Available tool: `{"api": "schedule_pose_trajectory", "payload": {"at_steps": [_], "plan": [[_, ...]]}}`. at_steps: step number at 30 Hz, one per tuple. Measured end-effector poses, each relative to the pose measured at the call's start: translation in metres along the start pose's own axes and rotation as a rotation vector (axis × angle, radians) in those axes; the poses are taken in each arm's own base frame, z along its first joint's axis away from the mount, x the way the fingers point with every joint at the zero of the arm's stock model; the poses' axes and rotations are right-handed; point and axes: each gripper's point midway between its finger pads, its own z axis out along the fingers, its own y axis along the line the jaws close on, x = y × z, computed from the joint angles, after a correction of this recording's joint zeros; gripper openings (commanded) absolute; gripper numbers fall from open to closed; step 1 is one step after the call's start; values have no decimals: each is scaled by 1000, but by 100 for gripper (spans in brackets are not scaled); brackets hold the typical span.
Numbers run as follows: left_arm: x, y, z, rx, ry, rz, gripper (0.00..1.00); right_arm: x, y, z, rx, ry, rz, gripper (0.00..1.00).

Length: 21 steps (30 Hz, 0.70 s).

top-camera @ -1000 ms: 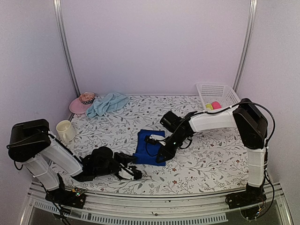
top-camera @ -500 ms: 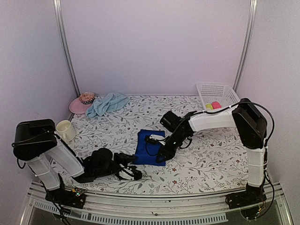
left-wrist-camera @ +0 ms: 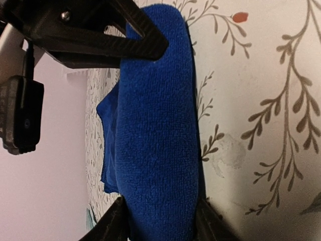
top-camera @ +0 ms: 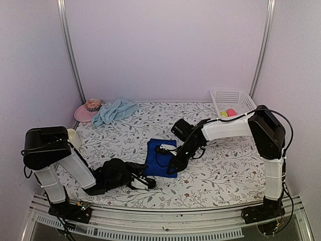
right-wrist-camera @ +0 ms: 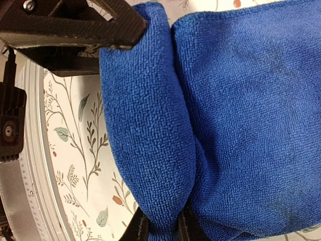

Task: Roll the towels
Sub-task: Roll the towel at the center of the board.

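The royal blue towel (top-camera: 152, 153) lies mid-bench (top-camera: 225, 165), its near edge turned into a plump, nubbly roll. The left jaws and right jaws each pinch that roll. The aqua towel (top-camera: 114, 111) sits crumpled at the back left.

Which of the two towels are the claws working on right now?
The dark blue towel mid-table, pinched by both the left claw and right claw. The pale aqua towel lies crumpled at the back left beside the pink plate.
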Motion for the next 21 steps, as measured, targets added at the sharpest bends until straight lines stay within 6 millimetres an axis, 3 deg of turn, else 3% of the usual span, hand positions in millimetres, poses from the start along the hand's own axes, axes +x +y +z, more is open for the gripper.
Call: {"api": "schedule_pose_trajectory", "payload": {"at_steps": [4, 6, 14, 21], "plan": [[3, -1, 2, -2, 16, -1, 18, 0, 0, 0, 0, 0, -6, 26], [3, -2, 2, 0, 20, -3, 13, 0, 0, 0, 0, 1, -9, 30], [0, -6, 6, 74, 30, -25, 11, -1, -5, -5, 42, 5, -29, 46], [-12, 0, 10, 230, 13, -133, 13, 2, 0, -46, 188, -40, -96, 54]]}}
